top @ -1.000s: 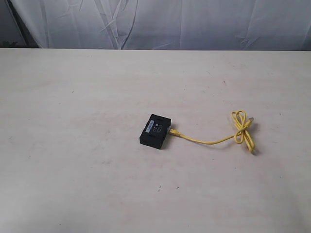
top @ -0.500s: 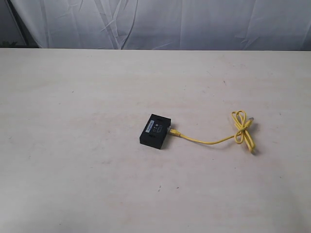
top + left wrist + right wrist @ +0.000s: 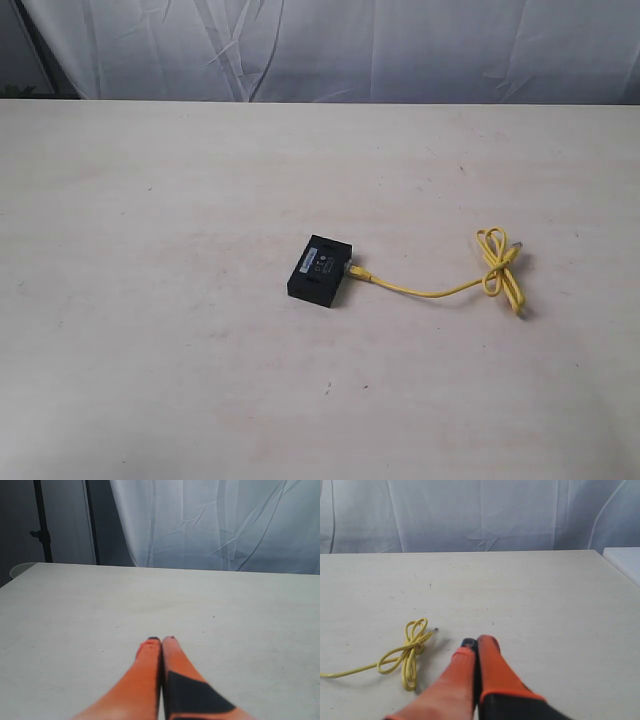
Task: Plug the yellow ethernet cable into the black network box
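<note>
Overview of the workspace, as you are seeing it from the exterior camera: the black network box (image 3: 320,270) is lying flat near the middle of the pale table (image 3: 150,350), with its label side facing up. The yellow ethernet cable (image 3: 497,270) is running from the box's right-hand edge out to the right. One plug is sitting against that edge, touching the box; you cannot tell from this view whether it is fully seated in a port. The rest of the cord is curving gently across the table and ending in a loose knot of loops, well apart from the box. The free plug is poking out just beyond the loops on their far side.

Left wrist camera: you are looking along the left gripper (image 3: 161,640), whose orange fingers are pressing together at the tips with nothing between them. It is pointing over bare table toward a white curtain (image 3: 215,525).

Right wrist camera: the right gripper (image 3: 476,642) is likewise showing its two fingers pressed together and pinching nothing. The knotted loops of the cable are lying on the table near its tips, apart from them, with the clear free plug pointing away from the knot.
</note>
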You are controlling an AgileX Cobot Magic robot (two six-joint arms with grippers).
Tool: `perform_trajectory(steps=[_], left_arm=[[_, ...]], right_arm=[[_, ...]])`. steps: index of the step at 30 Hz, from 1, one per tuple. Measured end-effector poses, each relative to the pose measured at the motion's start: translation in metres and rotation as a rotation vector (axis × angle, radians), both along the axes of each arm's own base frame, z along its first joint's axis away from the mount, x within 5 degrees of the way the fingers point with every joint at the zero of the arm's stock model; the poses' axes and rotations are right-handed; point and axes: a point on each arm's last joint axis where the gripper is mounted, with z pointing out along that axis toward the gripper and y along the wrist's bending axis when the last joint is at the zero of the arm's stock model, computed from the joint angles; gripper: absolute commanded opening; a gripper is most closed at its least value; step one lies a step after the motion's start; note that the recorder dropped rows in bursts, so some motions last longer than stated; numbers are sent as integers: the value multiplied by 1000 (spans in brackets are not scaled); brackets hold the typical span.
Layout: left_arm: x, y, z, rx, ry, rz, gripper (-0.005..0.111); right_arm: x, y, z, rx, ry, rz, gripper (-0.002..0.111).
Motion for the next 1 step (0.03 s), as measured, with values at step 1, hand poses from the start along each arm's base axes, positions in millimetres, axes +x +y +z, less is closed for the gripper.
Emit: perform_trajectory(steps=[1], left_arm=[[0,0,0,0,0,0,0]], right_arm=[[0,0,0,0,0,0,0]])
